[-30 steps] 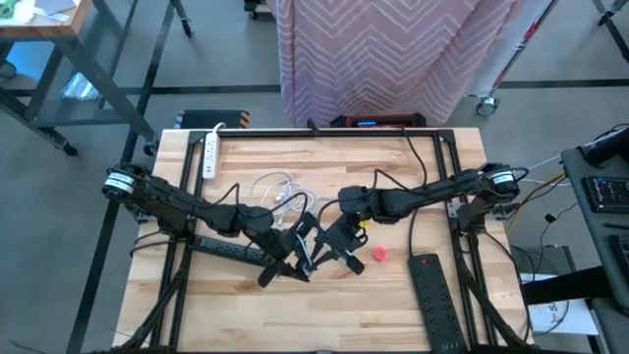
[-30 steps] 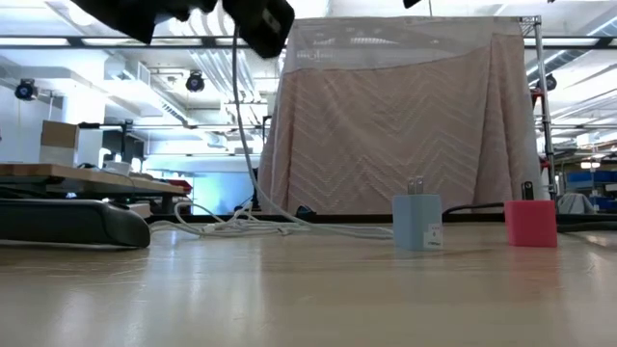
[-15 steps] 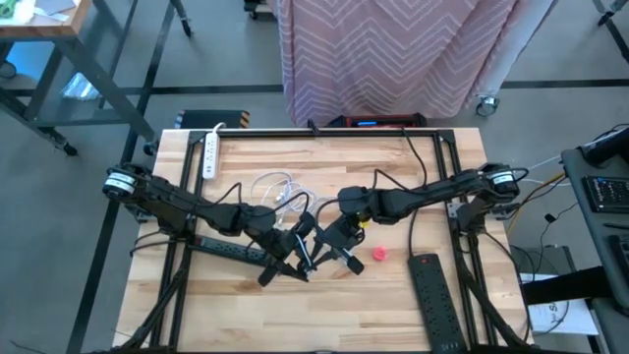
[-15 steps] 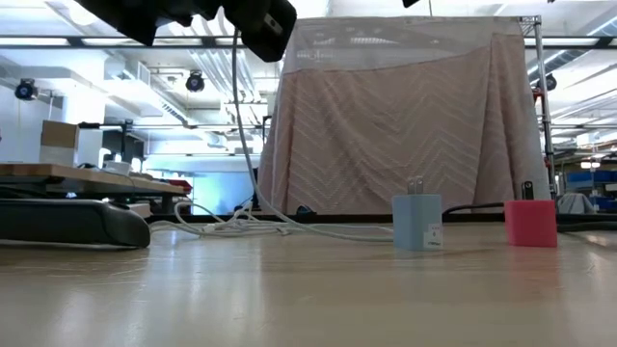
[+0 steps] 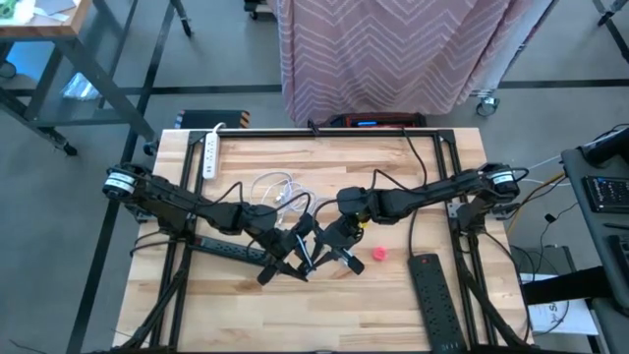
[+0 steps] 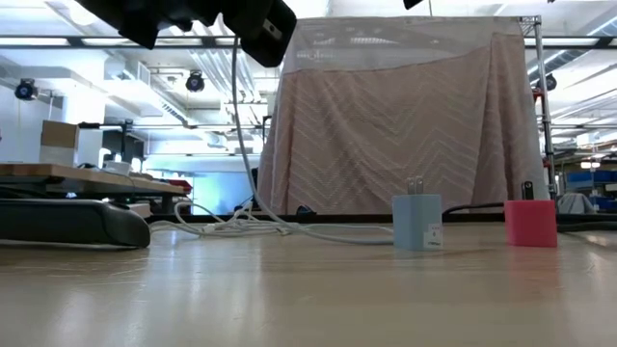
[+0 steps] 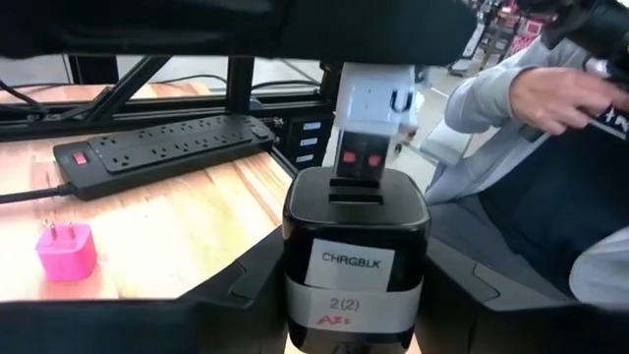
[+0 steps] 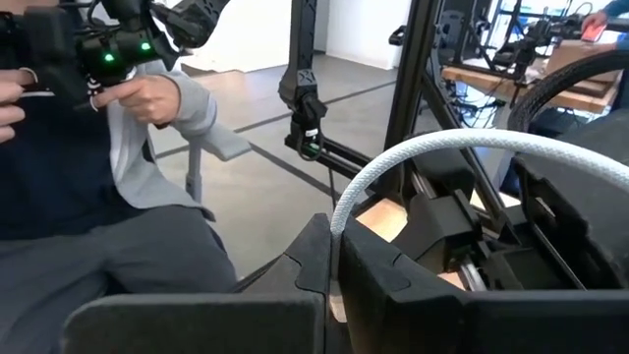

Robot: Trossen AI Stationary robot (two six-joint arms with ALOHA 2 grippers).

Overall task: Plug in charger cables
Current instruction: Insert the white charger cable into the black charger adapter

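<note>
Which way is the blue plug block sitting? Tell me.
Upright: the blue plug block stands on the table, prongs pointing up.

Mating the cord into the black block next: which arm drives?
Right, probably: the right gripper is shut on the white cord, while the left gripper is shut on the black charger block and can just steady it.

Barely any change over the last second. High view: right gripper [image 5: 337,246] has crept slightly left, toward the left gripper [image 5: 292,258], closing the gap between them near table centre. Low view: the white cable [image 6: 253,188] hanging from the grippers has sagged, so its run along the tabletop toward the light blue plug block [image 6: 417,223] now lies lower and flatter. The dark gripper body at top has nudged a little.
</note>
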